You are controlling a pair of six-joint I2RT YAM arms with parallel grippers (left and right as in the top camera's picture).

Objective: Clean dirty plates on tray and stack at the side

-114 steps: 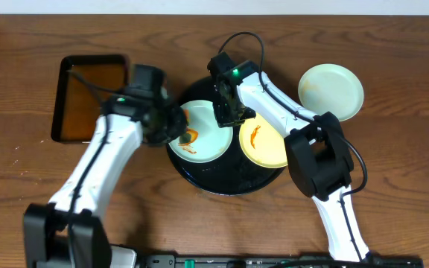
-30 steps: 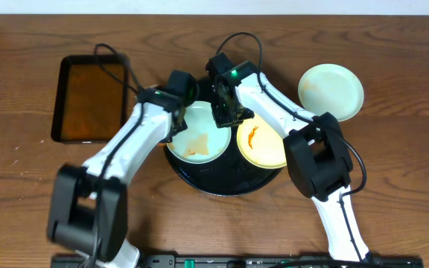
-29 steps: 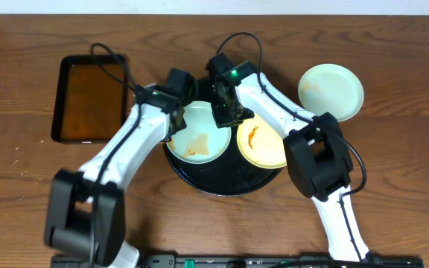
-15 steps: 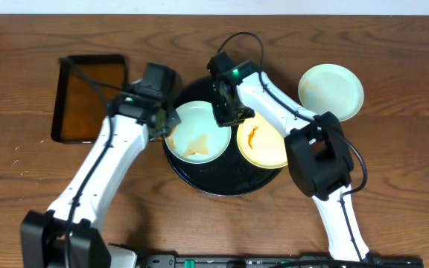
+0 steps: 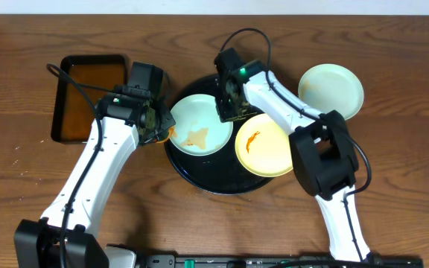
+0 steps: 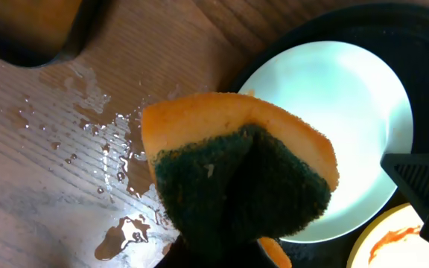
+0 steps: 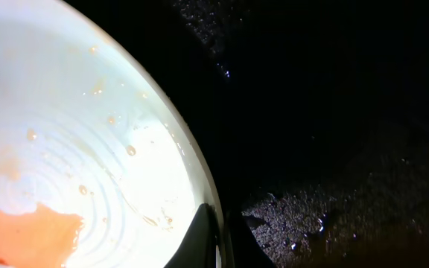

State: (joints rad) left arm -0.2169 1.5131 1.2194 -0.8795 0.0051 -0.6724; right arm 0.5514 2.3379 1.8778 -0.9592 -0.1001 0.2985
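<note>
- Far left: a rectangular tray point(image 5: 56, 104) of brown liquid on the wooden table point(image 5: 21, 171), near the round tray but apart from it.
- Left gripper point(image 5: 155, 120): clamped on a sponge point(image 6: 237, 160) (orange body, dark green scouring face toward the wrist camera). It hangs over wet wood just left of the round tray, touching no plate. Spilled drops point(image 6: 121, 175) lie beneath it.
- Centre: the round black tray point(image 5: 214, 173), which carries two plates.
- Middle plate point(image 5: 199, 128): pale mint, on the left half of the round tray. A thin orange film lies at its centre, and water beads show in the right wrist view.
- Right gripper point(image 5: 228, 112): fingers pinched narrow on the far-right rim of the middle plate, apparently shifting it.
- Yellow plate point(image 5: 267, 145): on the right half of the round tray, just beside the middle plate, with a bright orange streak unwiped.
- Side plate point(image 5: 331, 91): pale mint, on the table just right of the round tray, with a narrow gap. It looks largely clean and marks the stacking spot.
- Step in hand (a judgement): scrubbing the middle plate, partly done.
- Next move, probably: keep the sponge raised while the right gripper lets go, then lifts the middle plate off the round tray. The plate then goes onto the side plate, and the yellow plate follows.
</note>
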